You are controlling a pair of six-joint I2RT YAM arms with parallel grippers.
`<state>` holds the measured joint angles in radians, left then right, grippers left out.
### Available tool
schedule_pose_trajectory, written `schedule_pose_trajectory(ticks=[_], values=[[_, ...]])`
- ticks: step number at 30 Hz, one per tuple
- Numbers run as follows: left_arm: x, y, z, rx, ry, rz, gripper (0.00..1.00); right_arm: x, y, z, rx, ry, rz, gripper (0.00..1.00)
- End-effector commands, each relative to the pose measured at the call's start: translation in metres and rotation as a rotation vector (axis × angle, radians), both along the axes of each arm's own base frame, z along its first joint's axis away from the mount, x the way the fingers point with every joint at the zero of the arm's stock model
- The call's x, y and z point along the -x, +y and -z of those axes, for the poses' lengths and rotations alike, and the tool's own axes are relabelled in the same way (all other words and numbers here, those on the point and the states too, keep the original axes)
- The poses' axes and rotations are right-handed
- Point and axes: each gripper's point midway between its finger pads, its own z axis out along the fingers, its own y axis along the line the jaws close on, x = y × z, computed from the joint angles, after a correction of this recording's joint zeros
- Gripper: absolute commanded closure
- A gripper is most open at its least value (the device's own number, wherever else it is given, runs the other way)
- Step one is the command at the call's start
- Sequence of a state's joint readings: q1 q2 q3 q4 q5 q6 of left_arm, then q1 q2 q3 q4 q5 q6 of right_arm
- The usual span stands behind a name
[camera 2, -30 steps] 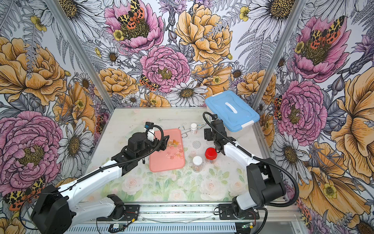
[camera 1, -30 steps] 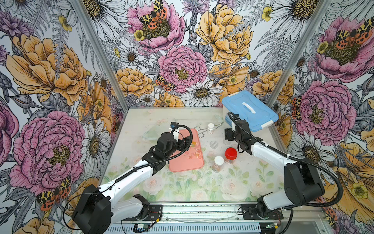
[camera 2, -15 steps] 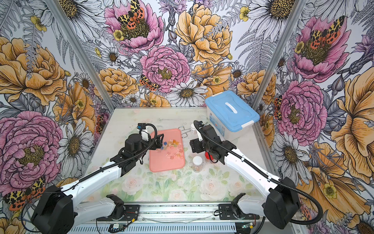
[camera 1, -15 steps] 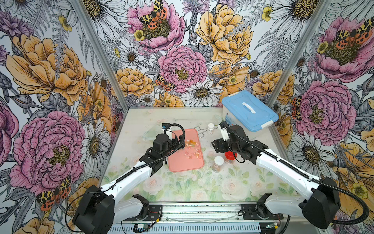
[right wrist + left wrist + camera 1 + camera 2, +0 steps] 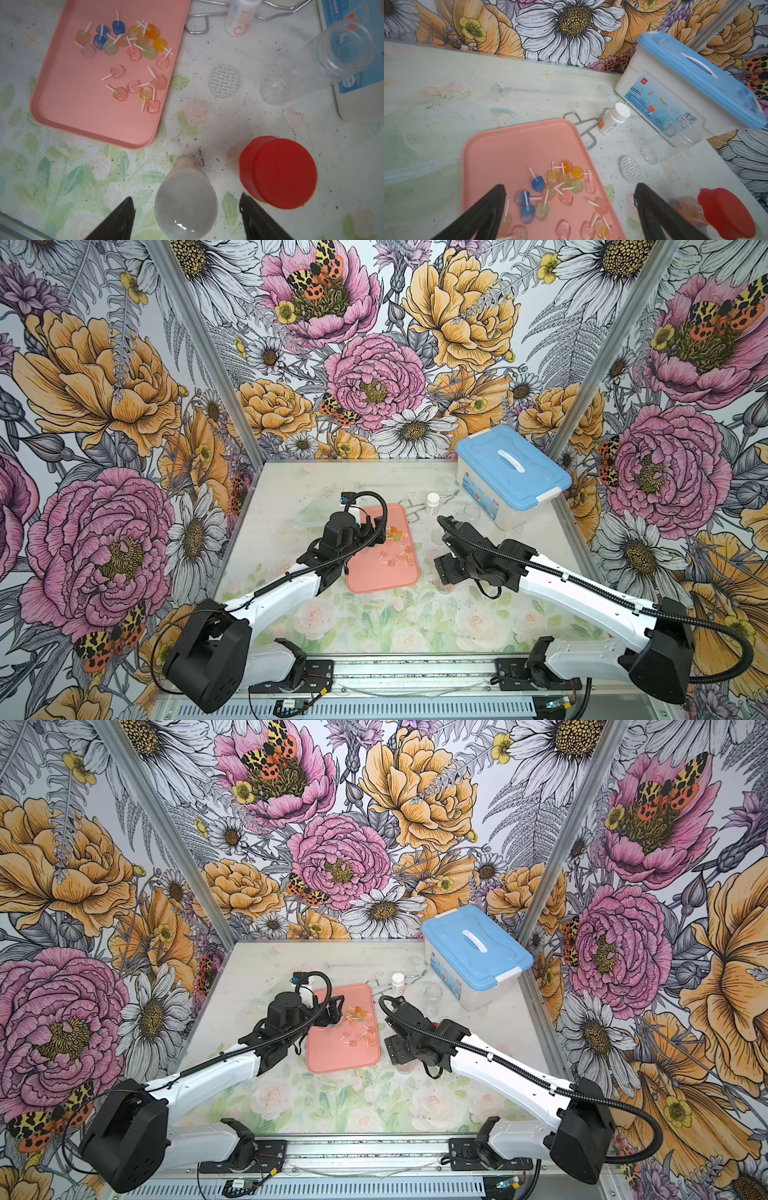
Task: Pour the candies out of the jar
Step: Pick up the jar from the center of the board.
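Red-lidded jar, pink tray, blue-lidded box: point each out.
Red-lidded jar [image 5: 284, 172]: right wrist view, top of red lid.
Pink tray [image 5: 83, 104]: right wrist view, bare floor.
Blue-lidded box [image 5: 523, 485]: a top view, blue lid beside handle.

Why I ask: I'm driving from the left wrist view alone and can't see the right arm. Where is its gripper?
Observer: The right gripper is open, with a white-lidded jar between its fingertips and a gap on each side.
Operator: Is that jar capped?
Observer: Yes, capped; its contents don't show in the right wrist view.
Operator: And the red-lidded jar?
Observer: The red-lidded jar stands just outside the fingertips, not between them.
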<state>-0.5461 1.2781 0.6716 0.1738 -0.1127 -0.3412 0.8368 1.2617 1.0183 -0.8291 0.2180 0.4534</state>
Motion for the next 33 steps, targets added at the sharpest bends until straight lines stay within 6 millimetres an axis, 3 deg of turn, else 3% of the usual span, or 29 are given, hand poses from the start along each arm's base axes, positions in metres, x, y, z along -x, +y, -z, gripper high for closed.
schedule_pose_trajectory(ticks=[1, 9, 17, 23, 28, 33], values=[[-0.007, -0.015, -0.018, 0.022, -0.044, 0.034, 0.01, -0.004, -0.004, 0.003, 0.042, 0.000, 0.041, 0.18], [-0.005, -0.026, -0.014, -0.015, -0.028, 0.065, 0.01, -0.003, 0.003, 0.022, 0.063, 0.047, 0.036, 0.23], [-0.002, -0.026, -0.013, -0.019, -0.031, 0.072, 0.01, 0.001, 0.011, 0.032, 0.020, 0.082, 0.025, 0.39], [0.002, -0.022, -0.016, -0.023, -0.043, 0.069, 0.02, 0.003, 0.010, 0.039, 0.020, 0.103, 0.035, 0.36], [0.007, -0.018, -0.021, -0.022, -0.065, 0.074, 0.01, 0.000, 0.011, 0.036, 0.020, 0.093, 0.030, 0.40], [0.017, -0.013, -0.033, 0.003, -0.120, 0.115, 0.01, -0.014, 0.017, 0.013, -0.040, 0.061, 0.006, 0.49]])
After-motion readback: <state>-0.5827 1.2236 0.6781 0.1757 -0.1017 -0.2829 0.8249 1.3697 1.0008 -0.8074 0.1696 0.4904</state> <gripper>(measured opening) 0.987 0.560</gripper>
